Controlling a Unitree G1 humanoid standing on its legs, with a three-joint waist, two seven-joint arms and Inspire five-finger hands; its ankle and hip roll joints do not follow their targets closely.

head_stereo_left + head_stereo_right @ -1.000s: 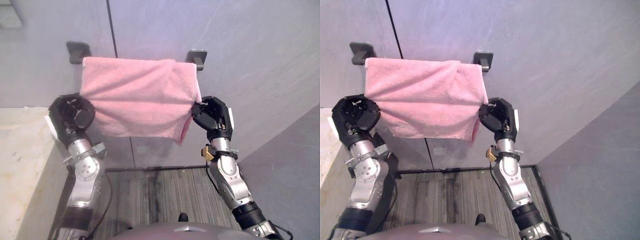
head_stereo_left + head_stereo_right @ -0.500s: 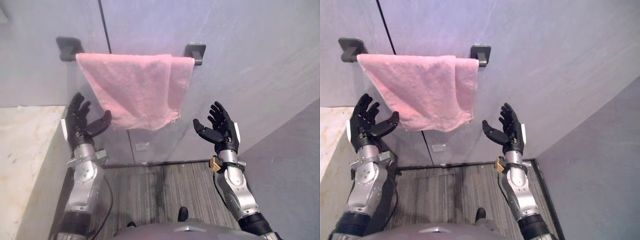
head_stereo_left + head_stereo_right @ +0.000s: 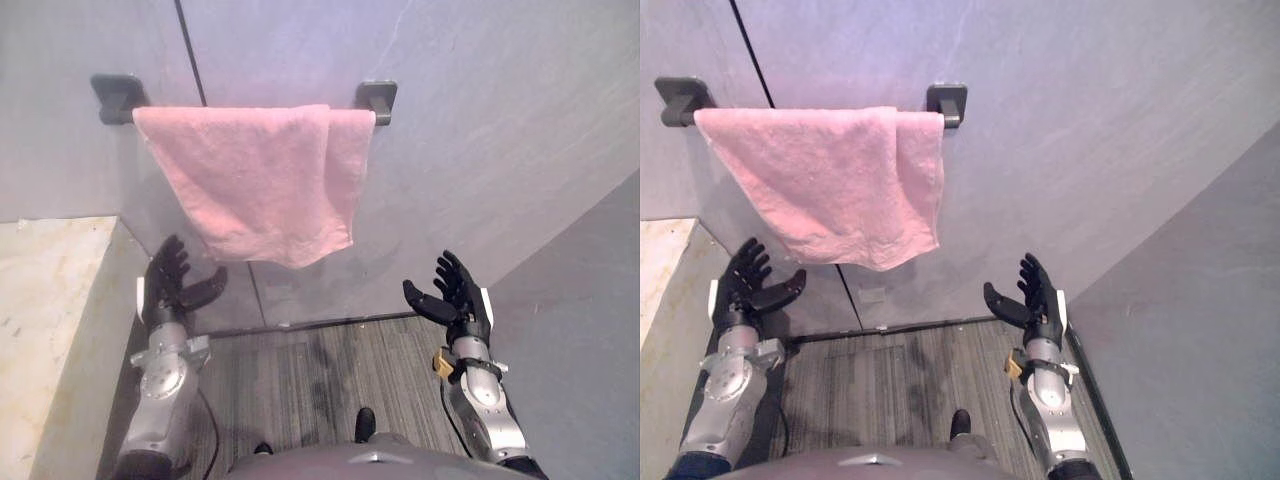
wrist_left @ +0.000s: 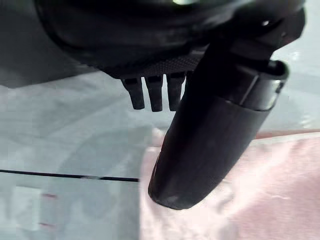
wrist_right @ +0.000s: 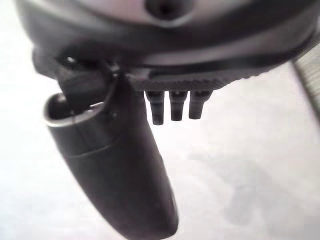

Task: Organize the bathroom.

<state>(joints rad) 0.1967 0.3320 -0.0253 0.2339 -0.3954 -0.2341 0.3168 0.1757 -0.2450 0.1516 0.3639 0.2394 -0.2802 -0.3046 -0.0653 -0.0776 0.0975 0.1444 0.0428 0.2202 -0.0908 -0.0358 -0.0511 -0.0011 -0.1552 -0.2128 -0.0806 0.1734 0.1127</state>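
Wall (image 3: 480,120): grey panels with a dark vertical seam at left, far side of the scene, carrying the rail.

Floor (image 3: 330,375): striped grey covering, near and low.

Counter (image 3: 50,300): pale stone slab, left edge.

Towel (image 3: 260,180): pink terry, draped over the rail and hanging free against the wall. Left portion spread wide; right portion doubled in a narrower overlapping fold. Lower hem slants, lowest near the middle. Touched by neither hand.

Towel rail (image 3: 375,98): dark bar on two dark brackets, almost fully covered by the cloth.

Left hand (image 3: 172,290): below the towel's left part, apart from it, fingers straight and spread, holding nothing.

Right hand (image 3: 455,300): low and right of the towel, well apart, fingers likewise spread and empty.

Risk, as judged: the drape looks uneven, so the cloth could creep along or off the rail under its own weight; a raised hand brushing the hem could drag it down.
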